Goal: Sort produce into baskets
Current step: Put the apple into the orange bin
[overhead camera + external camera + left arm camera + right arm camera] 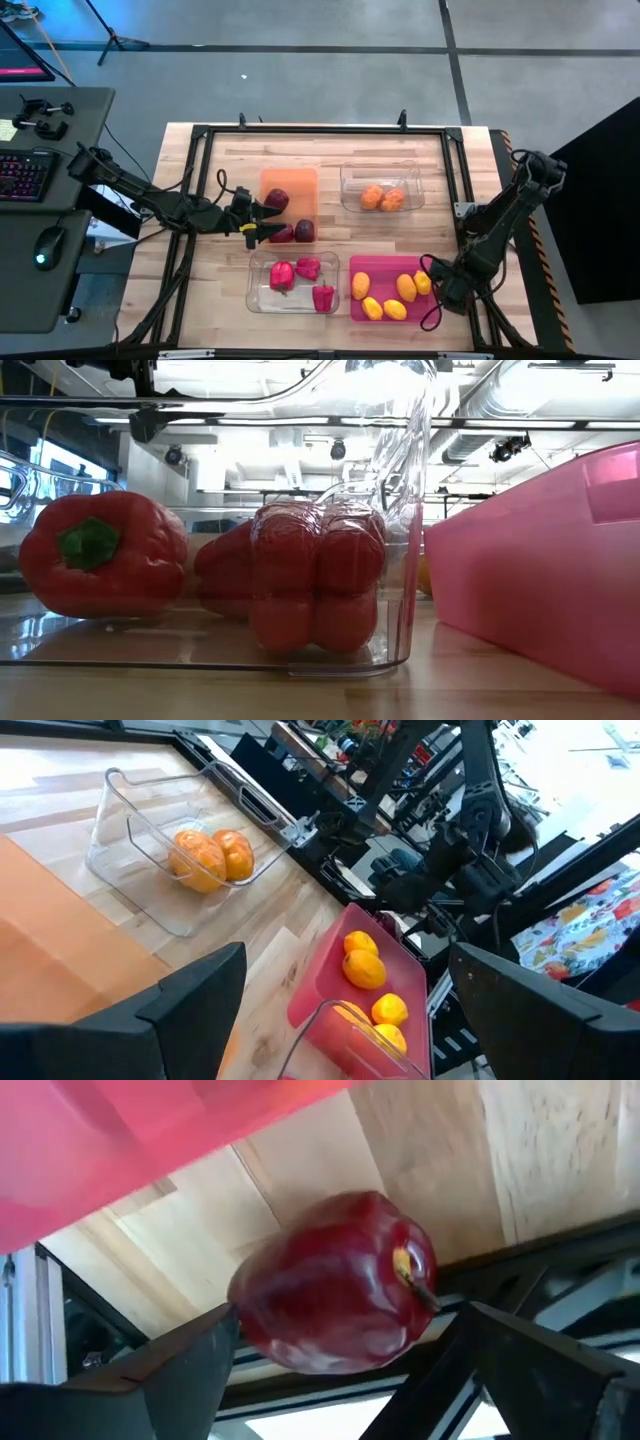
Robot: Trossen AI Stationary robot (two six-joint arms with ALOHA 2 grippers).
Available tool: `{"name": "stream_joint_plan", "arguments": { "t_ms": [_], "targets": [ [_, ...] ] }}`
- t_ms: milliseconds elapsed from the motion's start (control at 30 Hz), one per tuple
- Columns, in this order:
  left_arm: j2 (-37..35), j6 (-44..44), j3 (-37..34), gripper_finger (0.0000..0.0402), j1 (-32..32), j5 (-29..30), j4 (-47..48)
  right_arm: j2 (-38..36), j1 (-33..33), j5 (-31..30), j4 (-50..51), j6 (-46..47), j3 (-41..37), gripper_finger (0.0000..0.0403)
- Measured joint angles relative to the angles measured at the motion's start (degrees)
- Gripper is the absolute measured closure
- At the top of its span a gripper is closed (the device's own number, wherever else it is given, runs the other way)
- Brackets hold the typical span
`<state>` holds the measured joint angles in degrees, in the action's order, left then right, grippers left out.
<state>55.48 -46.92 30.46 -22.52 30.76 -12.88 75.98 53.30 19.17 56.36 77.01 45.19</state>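
Observation:
My right gripper (pixel 443 288) points down at the table's near right corner, beside the pink basket (pixel 352 312). Its open fingers stand on either side of a dark maroon round fruit (pixel 335 1285) lying on the wood; I cannot tell whether they touch it. My left gripper (pixel 262 221) hovers open and empty at the near left of the orange basket (pixel 300 180). One maroon fruit (pixel 277 199) lies in that basket and two more (pixel 294 233) at its near end. Yellow lemons (pixel 385 295) fill the pink basket, red peppers (pixel 105 555) the near clear basket (pixel 255 300), and oranges (pixel 210 857) the far clear basket (pixel 345 175).
A black metal frame (pixel 320 131) runs round the tabletop; its right rail (pixel 560 1250) lies right beside the maroon fruit at my right gripper. Bare wood shows between the four baskets. A desk with a keyboard and mouse (pixel 48 245) stands off the table's left side.

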Motion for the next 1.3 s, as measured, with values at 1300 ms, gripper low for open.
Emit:
{"name": "stream_joint_plan", "arguments": {
  "t_ms": [1300],
  "targets": [
    [0.00, -3.66, 0.00, 0.0066, -0.02, 2.43, 1.29, 0.44, 0.00, -2.13, -2.07, 24.26, 0.04, 0.0031]
  ]
}}
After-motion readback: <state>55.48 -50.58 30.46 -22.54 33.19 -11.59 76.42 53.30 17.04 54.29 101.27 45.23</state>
